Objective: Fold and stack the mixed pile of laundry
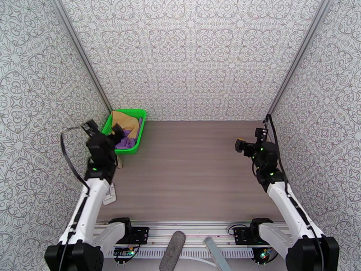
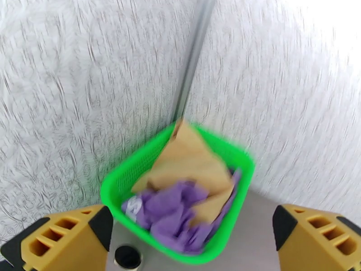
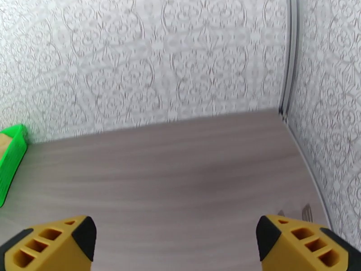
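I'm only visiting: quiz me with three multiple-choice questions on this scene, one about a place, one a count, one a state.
1. Where on the table is the green basket? A far left corner; B centre; C near right edge.
2. How many garments lie in it? A one; B two; C four.
3. The left gripper is: A open; B shut on cloth; C shut, empty.
Answers: A, it sits by the back-left wall corner; B, a mustard-tan garment and a purple T-shirt; A, its jaws stand wide apart.

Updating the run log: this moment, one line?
tan garment, purple garment: crumpled in green basket | left gripper: jaws open, by basket | right gripper: jaws open, over table
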Robot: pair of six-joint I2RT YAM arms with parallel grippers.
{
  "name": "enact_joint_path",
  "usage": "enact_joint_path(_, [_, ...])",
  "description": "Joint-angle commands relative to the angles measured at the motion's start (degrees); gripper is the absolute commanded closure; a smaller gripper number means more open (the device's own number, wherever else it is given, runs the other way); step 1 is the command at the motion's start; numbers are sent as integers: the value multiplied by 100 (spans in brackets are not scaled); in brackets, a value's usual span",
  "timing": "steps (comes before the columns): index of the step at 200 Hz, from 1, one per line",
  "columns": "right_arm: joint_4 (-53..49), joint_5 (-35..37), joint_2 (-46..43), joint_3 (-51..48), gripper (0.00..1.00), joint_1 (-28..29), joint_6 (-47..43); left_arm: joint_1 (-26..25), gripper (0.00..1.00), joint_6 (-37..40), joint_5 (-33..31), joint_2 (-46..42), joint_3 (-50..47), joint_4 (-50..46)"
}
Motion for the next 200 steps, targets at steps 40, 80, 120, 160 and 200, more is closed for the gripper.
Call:
enact_joint_path(40, [-3309,-677,914,1660,1,50,306,107,1,169,2193,2289,2149,-3720])
enact_joint_path(80, [-3178,-931,1364,1638,1,94,274,577,11,344,2351,4004,3738,-4354])
enact_joint_path(120, [-2943,-1138,1657,1618,3,169,280,917,18,426,1827,5064,4954,-4766])
enact_joint_path(160, [-2875,-1282,1977,1735,8,226,256,977,25,704,1909,5958,5725,-4843])
enact_joint_path(200, [-2878,-1231,2091,1753,10,286,256,952,28,984,2421,6217,5865,-4246])
